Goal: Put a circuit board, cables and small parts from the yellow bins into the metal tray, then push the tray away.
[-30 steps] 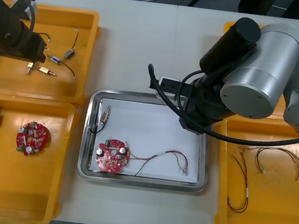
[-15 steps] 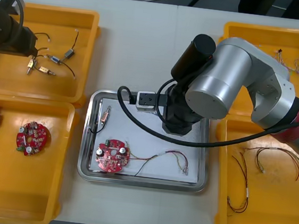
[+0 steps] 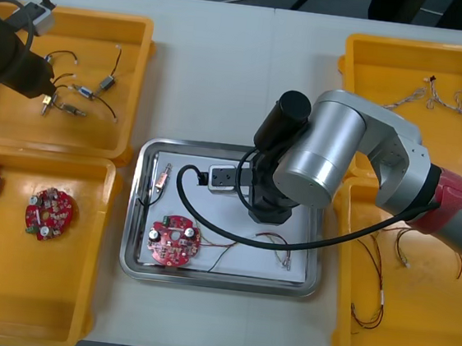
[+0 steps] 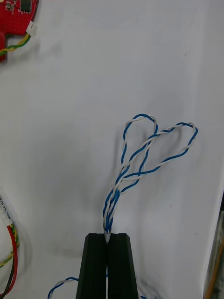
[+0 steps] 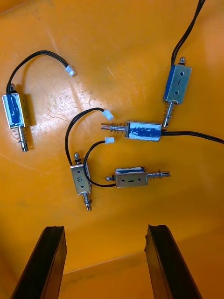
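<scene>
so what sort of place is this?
Probably a lab kitting bench: yellow bins of sorted red circuit boards, cables and small metal parts flank a metal tray. Right gripper holds a blue and white cable in the tray; left gripper hovers open over the parts.

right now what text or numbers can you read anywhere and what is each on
"5": on a small metal part before the open left gripper, in a yellow bin.
"9" or "6", cannot tell which: the small metal part beside it.
One stroke, maybe "1": the small metal part farthest from the fingers.
Round red circuit boards: print too small.
Twisted blue and white cable in the shut right gripper: none.
</scene>
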You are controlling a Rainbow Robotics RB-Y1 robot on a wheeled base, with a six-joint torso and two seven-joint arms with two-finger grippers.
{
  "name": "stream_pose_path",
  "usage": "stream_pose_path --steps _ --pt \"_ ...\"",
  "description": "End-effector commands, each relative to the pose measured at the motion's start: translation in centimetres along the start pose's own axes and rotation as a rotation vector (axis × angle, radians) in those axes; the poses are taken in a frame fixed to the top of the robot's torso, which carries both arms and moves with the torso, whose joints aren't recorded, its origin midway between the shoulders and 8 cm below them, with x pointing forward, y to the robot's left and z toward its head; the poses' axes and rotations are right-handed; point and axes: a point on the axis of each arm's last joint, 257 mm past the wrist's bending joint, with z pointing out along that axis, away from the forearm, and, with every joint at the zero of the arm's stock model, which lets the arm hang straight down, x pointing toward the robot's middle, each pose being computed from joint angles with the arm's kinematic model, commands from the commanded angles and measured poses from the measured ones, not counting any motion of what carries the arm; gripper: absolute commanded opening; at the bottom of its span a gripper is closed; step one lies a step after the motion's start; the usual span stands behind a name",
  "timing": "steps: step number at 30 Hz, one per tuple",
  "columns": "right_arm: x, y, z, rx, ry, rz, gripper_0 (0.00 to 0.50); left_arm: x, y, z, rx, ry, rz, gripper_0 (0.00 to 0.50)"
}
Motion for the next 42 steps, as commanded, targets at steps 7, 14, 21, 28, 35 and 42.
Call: stream_pose_path --steps 7,14,21,28,35,42 --pt "-1.6 -1.3 -0.8 0.044 -0.008 -0.080 0.236 -0.5 3.8 -0.5 0.014 -0.057 -0.064 0.500" --pt "-1.6 -1.6 -1.0 0.044 -0.017 -0.058 0.500 0.9 3.9 1.0 0.050 -0.033 -0.117 0.500" --pt "-1.9 -2.3 -1.8 0.047 -0.037 -0.033 0.500 1.4 4.4 2.4 0.066 -0.045 -0.155 0.500" --pt "-1.7 -3.7 -2.8 0.065 -0.044 -0.005 0.500 1.1 5.4 2.9 0.044 -0.068 -0.169 0.500" --pt "-0.7 -3.8 -5.4 -0.007 -0.040 0.082 0.500 0.6 6.1 3.2 0.006 -0.086 -0.157 0.500" --pt "0.9 -4.3 -8.6 -0.044 -0.012 0.200 0.500 0.9 6.4 3.7 -0.013 -0.077 -0.145 0.496"
